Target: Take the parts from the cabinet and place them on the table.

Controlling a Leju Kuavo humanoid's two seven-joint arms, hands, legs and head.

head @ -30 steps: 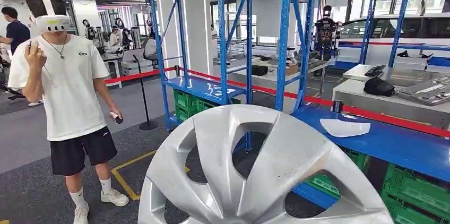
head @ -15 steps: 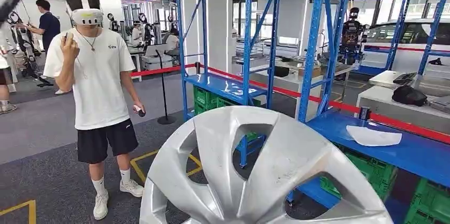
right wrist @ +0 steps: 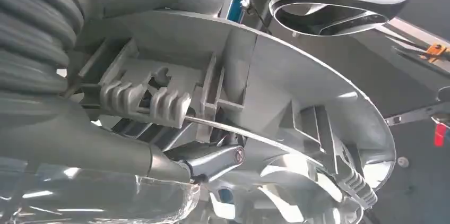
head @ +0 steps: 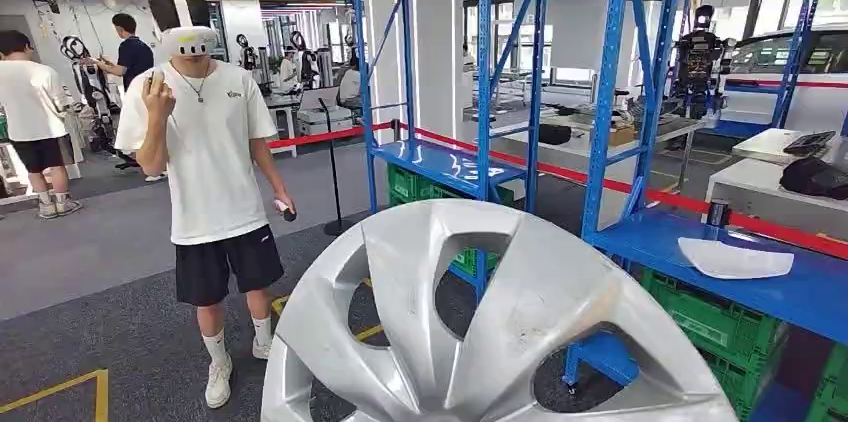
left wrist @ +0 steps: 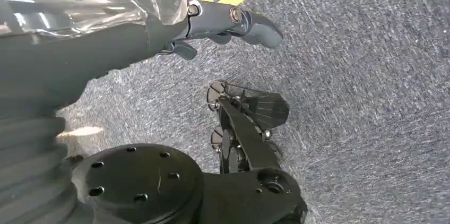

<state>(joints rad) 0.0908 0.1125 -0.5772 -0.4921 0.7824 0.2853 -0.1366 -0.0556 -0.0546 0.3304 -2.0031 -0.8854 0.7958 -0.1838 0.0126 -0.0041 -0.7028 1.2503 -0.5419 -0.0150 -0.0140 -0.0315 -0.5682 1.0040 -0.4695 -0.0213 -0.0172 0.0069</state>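
Wheel cover [head: 480,322], a silver hubcap with curved spokes, stands upright close before the head camera, and from the wrist its ribbed back rim [right wrist: 297,102] is gripped by the right hand [right wrist: 159,144], thumb over one side and dark fingers behind. The left hand [left wrist: 212,22] hangs over grey carpet [left wrist: 371,102], fingers apart, holding nothing. A person [head: 210,152] in a white T-shirt and headset stands beside blue shelving [head: 480,72]; the chest logo is too small to read.
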